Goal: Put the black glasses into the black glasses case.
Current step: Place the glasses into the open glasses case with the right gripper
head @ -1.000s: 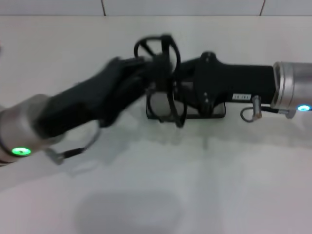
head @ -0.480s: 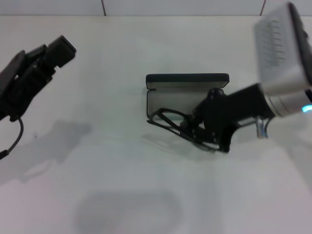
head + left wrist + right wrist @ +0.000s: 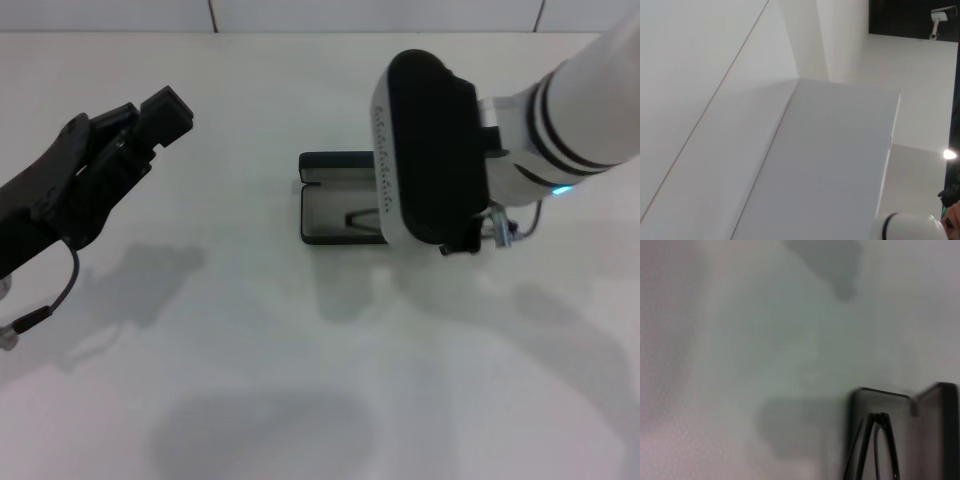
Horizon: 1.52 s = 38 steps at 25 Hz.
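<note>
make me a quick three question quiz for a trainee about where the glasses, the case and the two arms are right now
1. True or false: the black glasses case lies open on the table.
2. Where are the black glasses? A) in the case B) on the bare table C) held by the right gripper
3. Which arm hangs over the case's right part in the head view?

Key:
1. True.
2. C; the right gripper still holds them above the open case.
3. The right arm; the left gripper is off to the left, apart from the case.
</note>
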Each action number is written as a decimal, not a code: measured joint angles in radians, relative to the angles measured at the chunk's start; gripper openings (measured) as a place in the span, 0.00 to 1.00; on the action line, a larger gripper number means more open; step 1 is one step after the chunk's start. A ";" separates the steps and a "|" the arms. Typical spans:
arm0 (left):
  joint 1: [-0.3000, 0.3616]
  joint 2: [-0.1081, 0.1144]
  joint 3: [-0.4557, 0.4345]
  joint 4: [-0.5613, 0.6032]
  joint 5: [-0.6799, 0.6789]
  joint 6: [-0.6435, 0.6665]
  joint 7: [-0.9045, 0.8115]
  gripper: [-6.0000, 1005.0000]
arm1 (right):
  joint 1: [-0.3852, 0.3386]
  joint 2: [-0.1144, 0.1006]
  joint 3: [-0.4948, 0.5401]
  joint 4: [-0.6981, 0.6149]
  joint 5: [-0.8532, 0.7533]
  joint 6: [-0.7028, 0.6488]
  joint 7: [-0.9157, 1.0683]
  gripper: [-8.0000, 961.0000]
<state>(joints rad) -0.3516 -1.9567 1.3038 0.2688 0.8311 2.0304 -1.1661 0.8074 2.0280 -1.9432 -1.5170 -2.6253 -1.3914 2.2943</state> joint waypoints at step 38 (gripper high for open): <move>0.060 0.052 0.006 0.156 0.160 0.005 -0.008 0.06 | -0.107 0.000 -0.211 0.139 -0.157 0.483 0.012 0.12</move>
<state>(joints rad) -0.2913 -1.9049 1.3100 0.4248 0.9913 2.0359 -1.1741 0.7000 2.0279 -2.1539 -1.3777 -2.7825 -0.9084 2.3065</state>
